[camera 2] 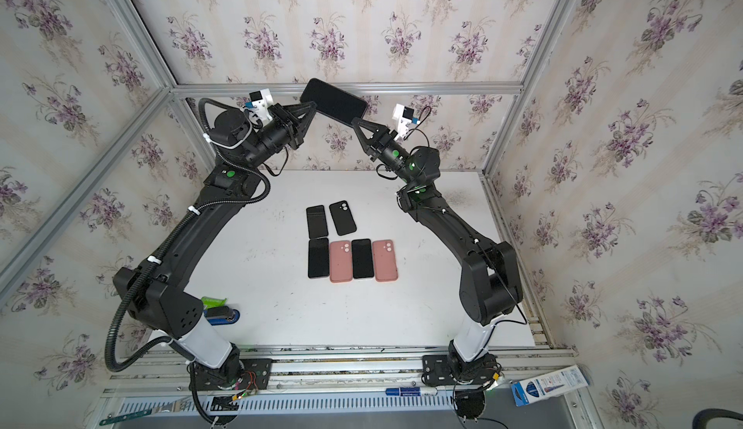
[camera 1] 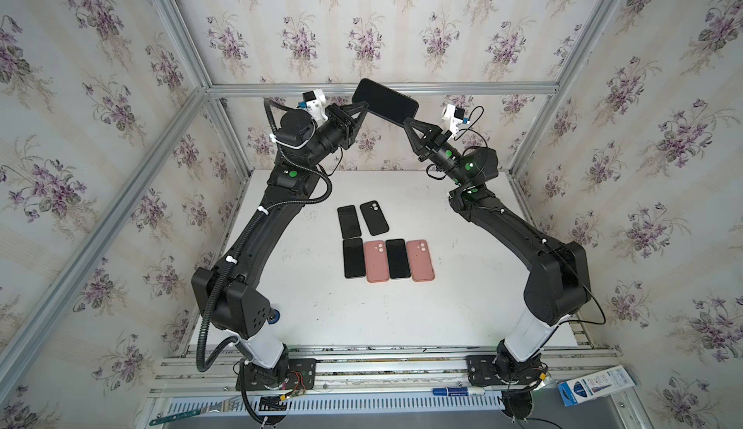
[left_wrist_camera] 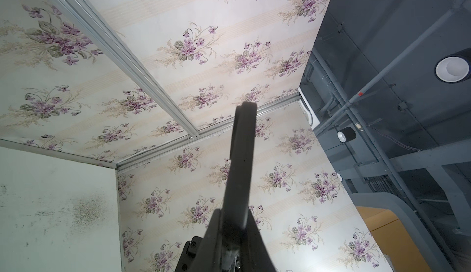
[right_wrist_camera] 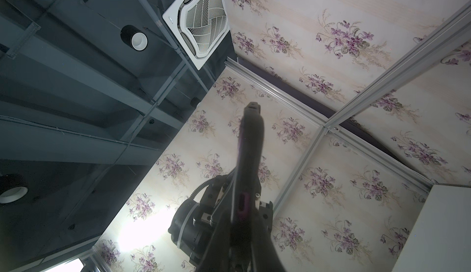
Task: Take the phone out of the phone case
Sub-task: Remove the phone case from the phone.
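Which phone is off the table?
The black phone held in the air between left gripper and right gripper; the other three phones lie flat on the table.

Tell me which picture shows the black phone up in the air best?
A top view: the black phone shows its broad dark face there, in both top views. The left and right wrist views catch only its thin edge.

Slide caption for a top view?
Left gripper and right gripper hold a black phone aloft between them, above pink cases on the table.

The raised phone (camera 1: 385, 101) looks matt black, pink cases (camera 1: 377, 261) matt, frame rails (camera 1: 462, 87) bare metal.
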